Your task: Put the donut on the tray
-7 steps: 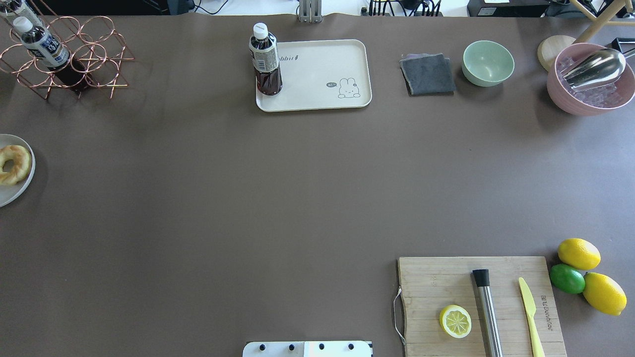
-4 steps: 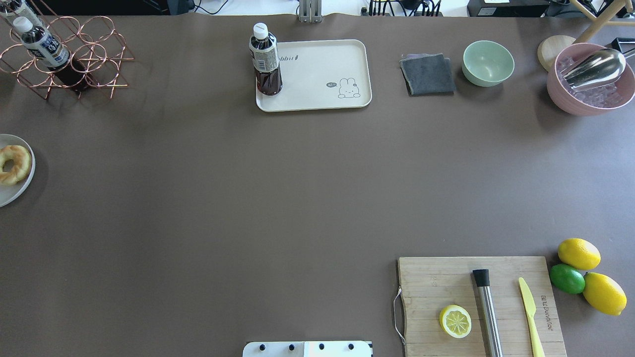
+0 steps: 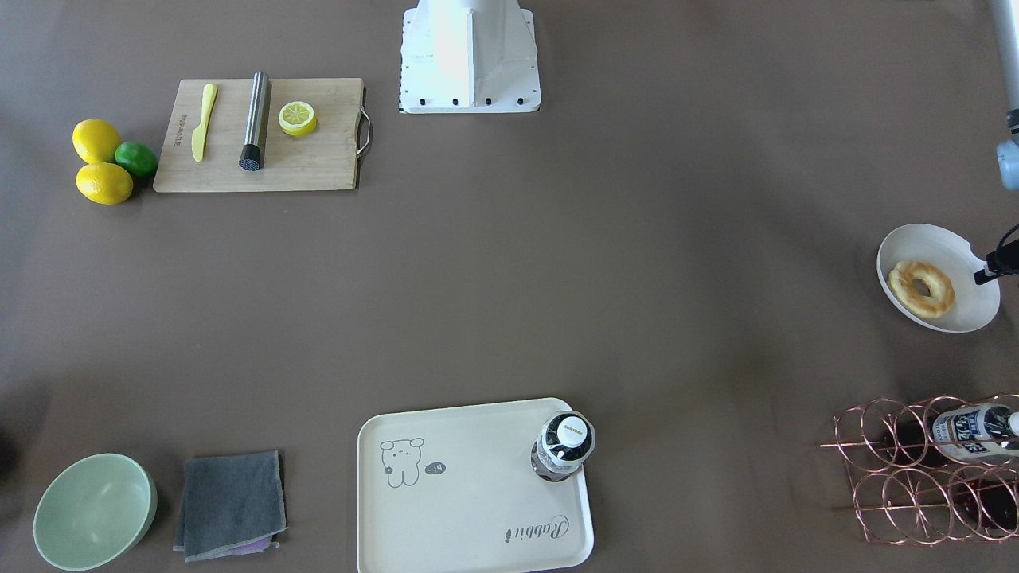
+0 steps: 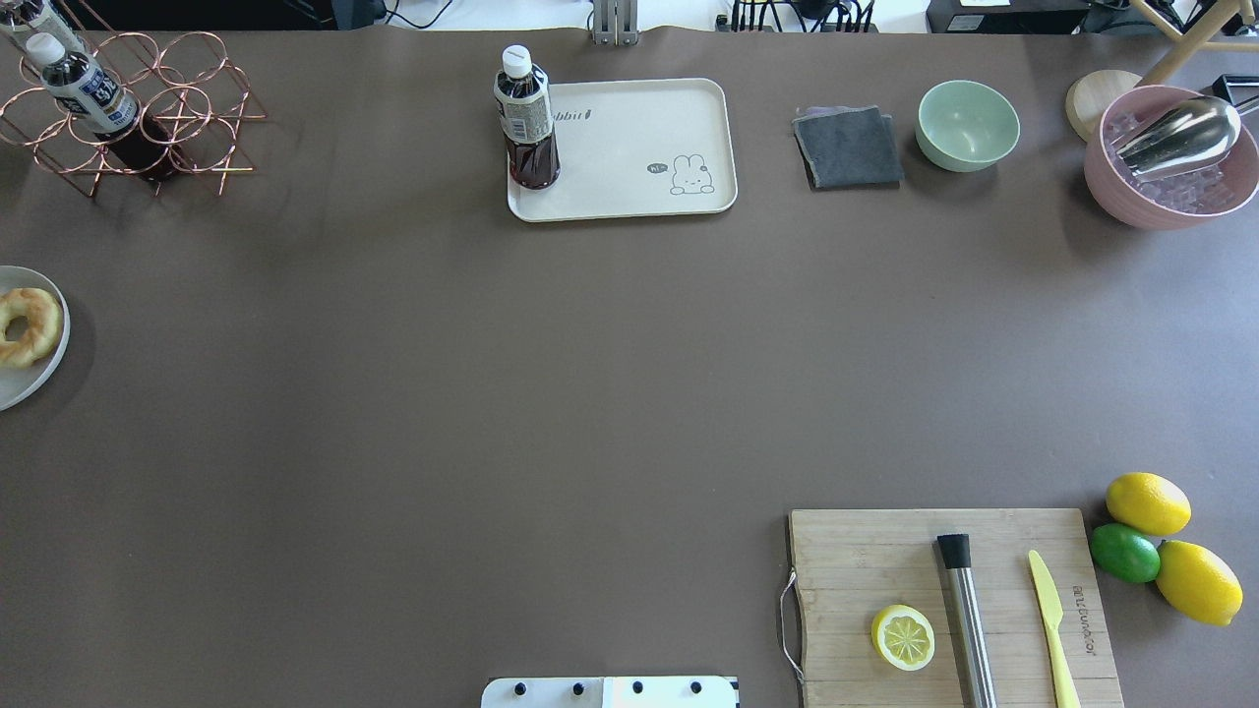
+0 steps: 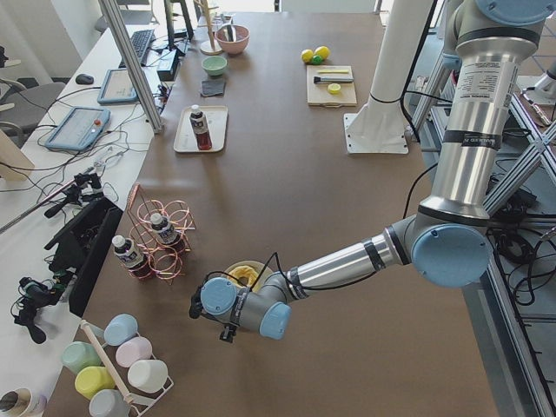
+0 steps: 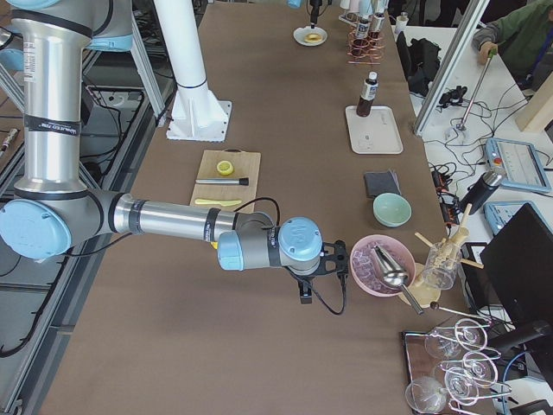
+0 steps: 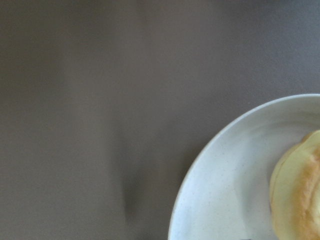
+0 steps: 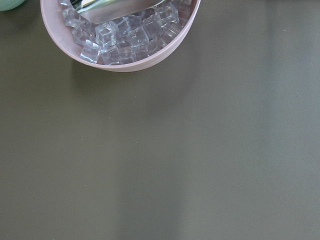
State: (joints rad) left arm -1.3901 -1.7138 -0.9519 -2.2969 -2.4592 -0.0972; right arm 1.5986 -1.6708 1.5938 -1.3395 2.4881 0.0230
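Note:
The golden donut [image 4: 25,326] lies on a round white plate [image 4: 29,383] at the table's left edge; it also shows in the front-facing view [image 3: 921,288] and partly in the left wrist view [image 7: 300,190]. The cream tray [image 4: 639,147] with the drawing sits at the far middle of the table [image 3: 470,485]. My left gripper [image 5: 228,333] hangs just beside the plate; a black part of it shows at the plate's outer rim [image 3: 995,267]. I cannot tell whether it is open. My right gripper [image 6: 304,290] hovers by the pink bowl; its state cannot be told.
A dark drink bottle [image 4: 526,118] stands on the tray's left end. A copper wire rack [image 4: 128,118] with bottles is behind the plate. A pink bowl of ice [image 8: 125,40], a green bowl [image 4: 968,125], a grey cloth [image 4: 848,147] and a cutting board [image 4: 866,560] with a lemon half [image 4: 903,637] lie to the right.

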